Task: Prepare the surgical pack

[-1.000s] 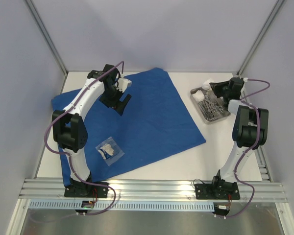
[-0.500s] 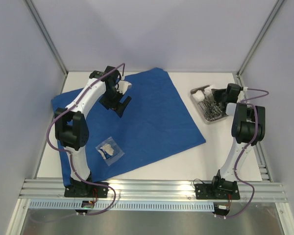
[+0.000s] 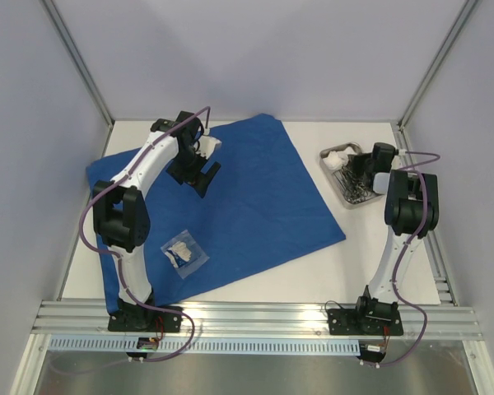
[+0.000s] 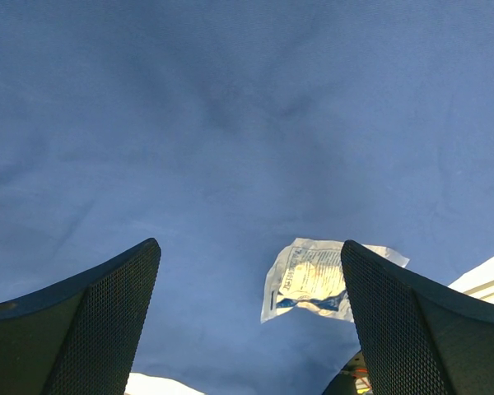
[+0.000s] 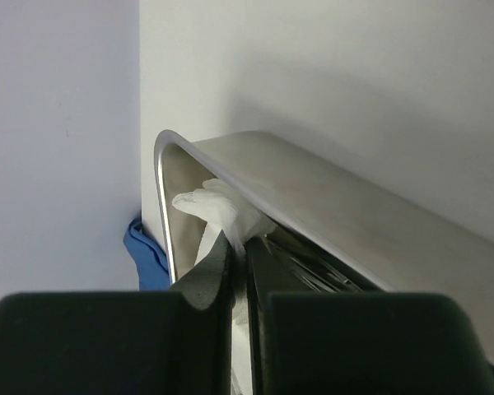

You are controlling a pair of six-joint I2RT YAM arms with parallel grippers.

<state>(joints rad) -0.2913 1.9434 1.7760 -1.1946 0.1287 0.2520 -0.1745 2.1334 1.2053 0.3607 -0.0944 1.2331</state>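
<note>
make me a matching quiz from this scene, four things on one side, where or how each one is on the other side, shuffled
Things:
1. blue drape
2. clear packet
3. left gripper
4. right gripper

Place or state:
a. shut, at the rim of the steel tray
b. spread out on the table
c. open, above the drape
d. lying on the drape

Pairs: 1-b, 2-d, 3-c, 4-a

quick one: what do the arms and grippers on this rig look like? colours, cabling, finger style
Both the left arm and right arm have white links with chunky black joint housings. A purple cable loops along each. The left gripper has broad black fingers with a fine mesh texture; the right gripper is black too.
</note>
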